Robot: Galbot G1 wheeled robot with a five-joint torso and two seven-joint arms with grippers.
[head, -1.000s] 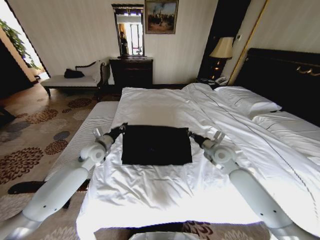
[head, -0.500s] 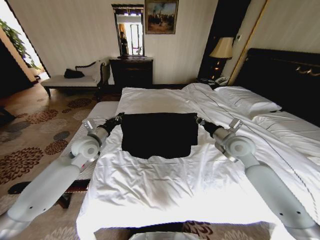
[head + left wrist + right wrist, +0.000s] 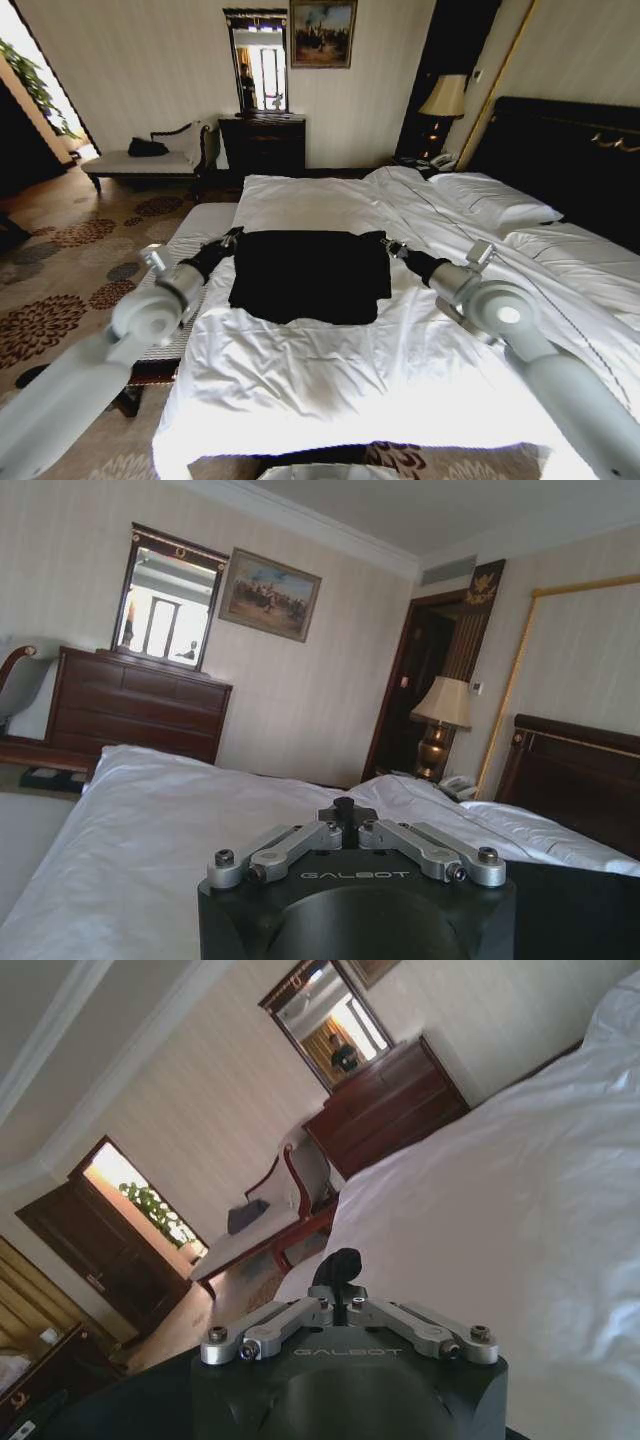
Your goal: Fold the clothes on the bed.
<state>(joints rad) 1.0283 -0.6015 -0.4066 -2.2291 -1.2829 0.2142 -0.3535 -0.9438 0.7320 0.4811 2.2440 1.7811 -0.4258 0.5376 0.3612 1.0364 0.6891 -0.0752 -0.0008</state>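
Black T-shirt [image 3: 308,275] is held stretched crosswise near the bed's [image 3: 330,380] foot edge, its far corners pinched by the closed left gripper [image 3: 232,240] and right gripper [image 3: 388,245].

We read one word, twice. "GALBOT" in pale caps on the black body of the left gripper [image 3: 345,805], just below its silver linkage, seen from the left wrist cam. Same "GALBOT" on the right gripper [image 3: 343,1265] body, right wrist cam, fainter but legible. No lettering legible on the T-shirt [image 3: 310,275] from the head cam; we see plain black fabric there. No other txt, nos. or signs we can make out anywhere in the room.
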